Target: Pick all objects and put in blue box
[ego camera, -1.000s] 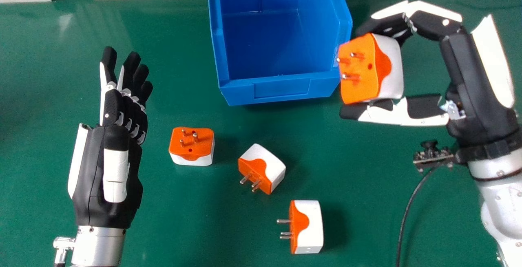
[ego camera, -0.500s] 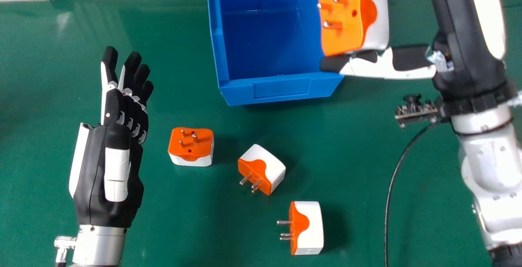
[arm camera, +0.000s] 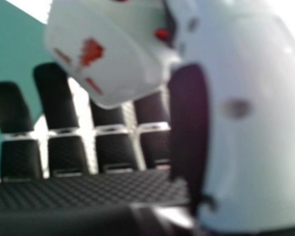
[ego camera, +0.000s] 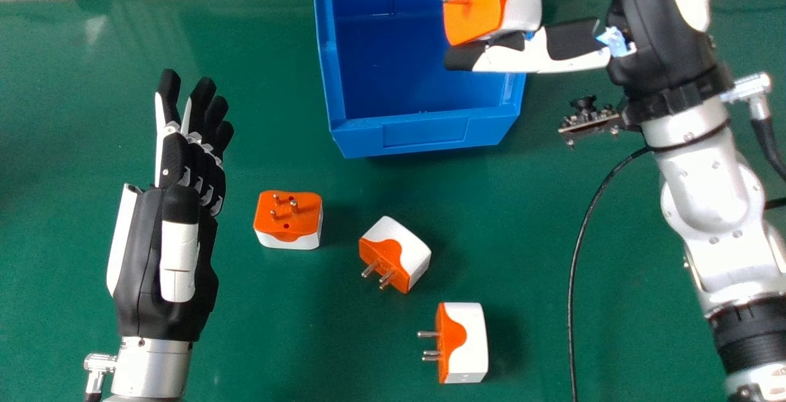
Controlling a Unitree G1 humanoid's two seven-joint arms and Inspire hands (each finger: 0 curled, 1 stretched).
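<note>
Presently noted clamped between thumb and fingers of right hand: plug, seen across opening of box in head view. Nearer, on table: three loose plugs. Beyond these, at left: left hand, fingers extended.

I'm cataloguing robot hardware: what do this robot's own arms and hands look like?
The left robot hand and right robot hand are black with smooth white shell plates. The silver metal forearms are rounded. A small dark circuit board sits beside the right wrist, near a thin black cable; a silver connector juts out by the left wrist.
</note>
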